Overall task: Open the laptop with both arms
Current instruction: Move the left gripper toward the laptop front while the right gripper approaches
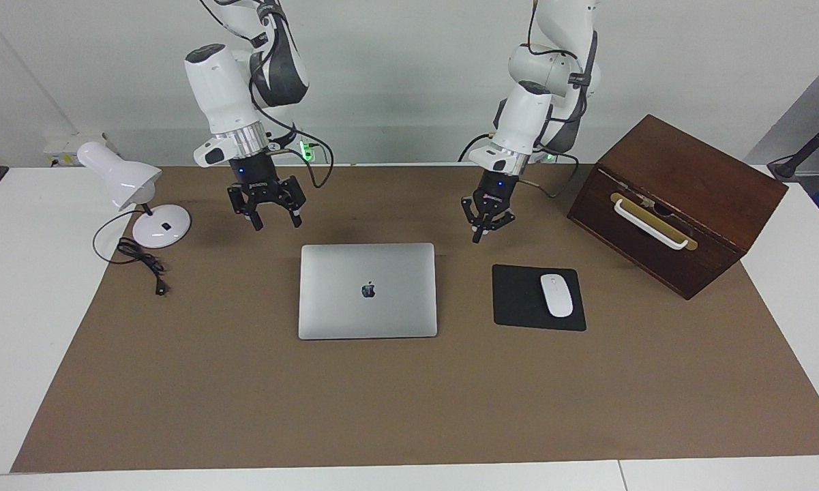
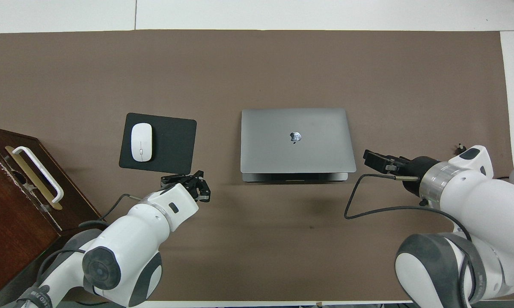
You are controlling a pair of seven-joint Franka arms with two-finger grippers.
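Nothing done yet: laptop (image 1: 367,290) flat and closed on table (image 1: 245,409), left gripper (image 1: 478,234) pinched shut and right gripper (image 1: 275,220) spread wide, both hovering empty near its front corners.

Laptop (image 1: 367,290): lay shut and flat on the brown mat (image 1: 382,409), logo up.
Left gripper (image 1: 478,236): hung over the mat between laptop and mouse pad (image 1: 518,300), fingertips together.
Right gripper (image 1: 275,221): hung over the mat near the laptop's corner, fingers spread.
White mouse (image 1: 556,294): on the pad.
Wooden box (image 1: 682,204): at the left arm's end.
Desk lamp (image 1: 136,194): at the right arm's end.
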